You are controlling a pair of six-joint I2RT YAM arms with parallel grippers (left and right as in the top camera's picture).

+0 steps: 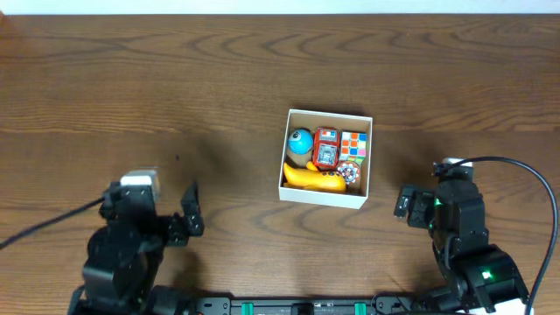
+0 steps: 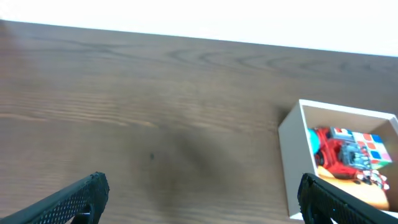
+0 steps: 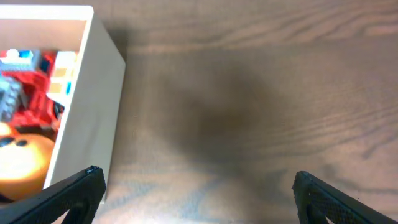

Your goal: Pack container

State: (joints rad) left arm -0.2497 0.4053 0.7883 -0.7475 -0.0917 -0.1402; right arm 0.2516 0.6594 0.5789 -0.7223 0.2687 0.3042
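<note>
The container (image 1: 290, 185), a shallow white box, sits mid-table. It holds a blue ball (image 1: 301, 139), a red toy (image 1: 326, 150), a colourful cube (image 1: 353, 143) and a yellow banana toy (image 1: 313, 179). It also shows at the right of the left wrist view (image 2: 290, 155) and at the left of the right wrist view (image 3: 93, 118). My left gripper (image 2: 199, 193) is open and empty, low at the table's front left (image 1: 191, 214). My right gripper (image 3: 196, 190) is open and empty at the front right (image 1: 418, 203), beside the box.
The wooden table (image 1: 175, 79) stretches bare to the left and behind the box. A black cable (image 1: 516, 166) loops by the right arm, and another (image 1: 44, 223) runs from the left arm.
</note>
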